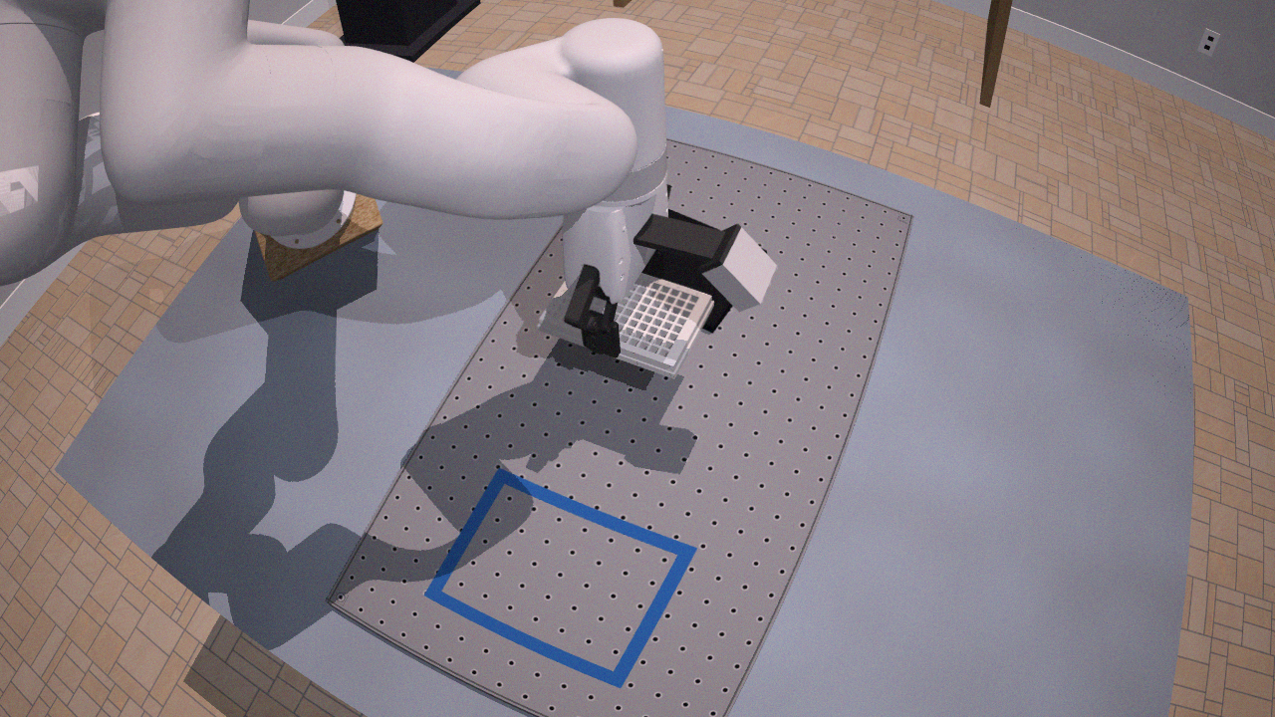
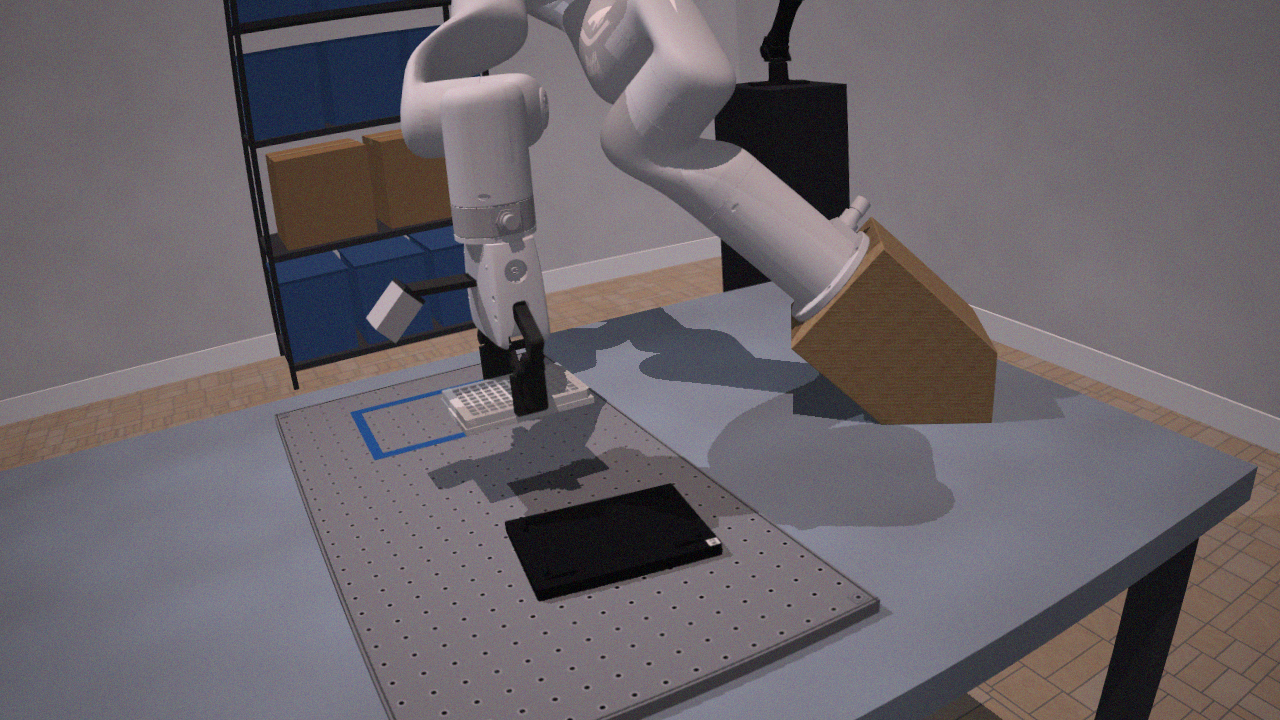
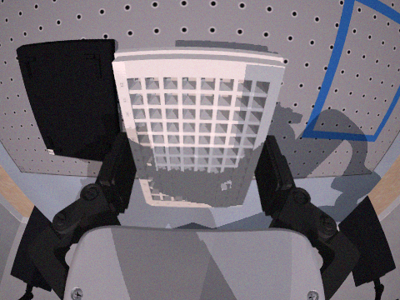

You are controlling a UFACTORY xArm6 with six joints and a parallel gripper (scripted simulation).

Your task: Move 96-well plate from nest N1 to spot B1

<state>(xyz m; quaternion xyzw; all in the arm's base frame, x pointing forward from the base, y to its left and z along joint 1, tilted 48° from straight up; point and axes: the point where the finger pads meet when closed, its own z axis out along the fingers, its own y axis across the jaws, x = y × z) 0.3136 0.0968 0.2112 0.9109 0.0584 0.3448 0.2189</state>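
Note:
The white 96-well plate [image 1: 661, 332] [image 2: 483, 400] [image 3: 187, 112] is held level, wells up, above the deck. My gripper [image 1: 631, 303] [image 2: 512, 380] [image 3: 196, 149] is shut on its long sides; its shadow falls on the deck below. The black plate nest N1 [image 1: 720, 319] [image 2: 617, 541] [image 3: 71, 100] is empty, and mostly hidden behind the gripper and plate in the top view. The blue taped outline B1 [image 1: 526, 634] [image 2: 368, 436] [image 3: 332, 68] has nothing in it. The plate is between nest and outline, not over the outline, and covers part of it in the exterior view.
The perforated deck [image 1: 757, 499] [image 2: 429, 617] lies on a blue-grey table [image 1: 1025, 445] [image 2: 179, 537]. The arm's wooden base block [image 2: 904, 358] stands beside the deck. A shelf with blue and brown boxes [image 2: 322, 197] stands behind the table.

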